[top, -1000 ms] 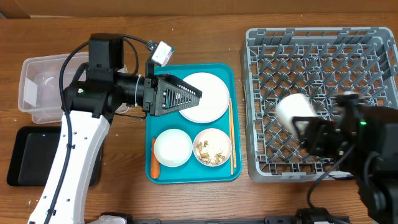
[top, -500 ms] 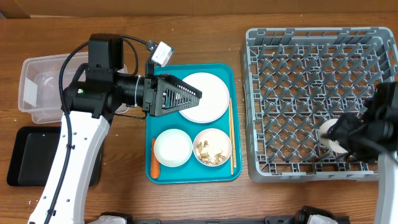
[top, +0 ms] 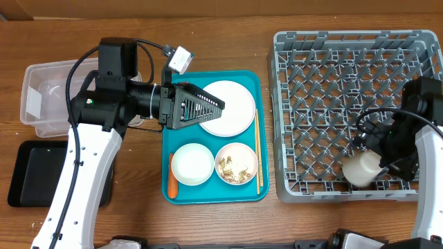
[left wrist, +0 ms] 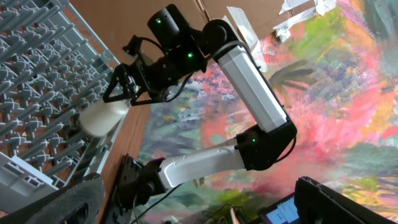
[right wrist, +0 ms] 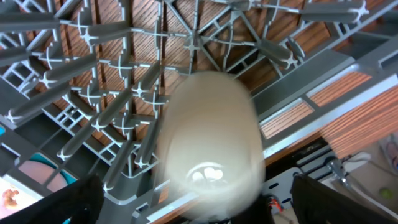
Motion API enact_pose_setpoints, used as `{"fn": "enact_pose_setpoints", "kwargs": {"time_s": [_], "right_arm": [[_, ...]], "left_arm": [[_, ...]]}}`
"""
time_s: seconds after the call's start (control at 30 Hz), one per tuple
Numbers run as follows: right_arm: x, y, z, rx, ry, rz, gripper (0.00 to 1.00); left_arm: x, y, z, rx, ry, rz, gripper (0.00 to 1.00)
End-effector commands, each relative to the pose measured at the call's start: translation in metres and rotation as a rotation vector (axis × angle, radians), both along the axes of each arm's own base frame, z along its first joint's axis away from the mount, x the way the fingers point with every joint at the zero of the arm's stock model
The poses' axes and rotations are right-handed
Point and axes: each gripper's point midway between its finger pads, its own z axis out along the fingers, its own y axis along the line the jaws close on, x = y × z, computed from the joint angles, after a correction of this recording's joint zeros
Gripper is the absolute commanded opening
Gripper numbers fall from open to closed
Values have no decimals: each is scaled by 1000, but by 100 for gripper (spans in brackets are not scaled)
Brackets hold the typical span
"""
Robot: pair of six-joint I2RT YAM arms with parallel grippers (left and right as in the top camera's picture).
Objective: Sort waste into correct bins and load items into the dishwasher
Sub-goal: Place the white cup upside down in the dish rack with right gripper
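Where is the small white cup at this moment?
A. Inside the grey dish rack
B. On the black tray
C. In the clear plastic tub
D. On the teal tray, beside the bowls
A: the small white cup is among the pegs of the grey dish rack, near the rack's edge on the robot's side, far from the teal tray.

We see a wooden table (top: 228,41) with warm brown grain, and beyond it a backdrop (left wrist: 336,93) painted in pink, red, orange and green.
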Motion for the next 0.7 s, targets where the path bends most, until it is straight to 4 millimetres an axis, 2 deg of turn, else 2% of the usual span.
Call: {"fn": "enact_pose_setpoints", "kwargs": {"time_s": [0.0,0.23,0.3,0.4,0.53,0.67], "right_arm": [[2,-3,3,-17,-14,-8,100],[5,-1,12,-12,-59,-7,100],[7,1,22,-11,-106,0,100],[12,9,48,4,-230,21,100],[23,45,93,145,-492,103,100],[20,71,124,242,-657,159,100]], "left_arm": [[-6,1,11,-15,-22,-10,100],[-6,1,11,-15,-22,-11,100],[-7,0,11,-16,-33,-15,100],[-6,-8,3,40,-58,17,100],[18,-17,-41,351,-113,248,100],[48,-4,-96,768,-241,499,100]]}}
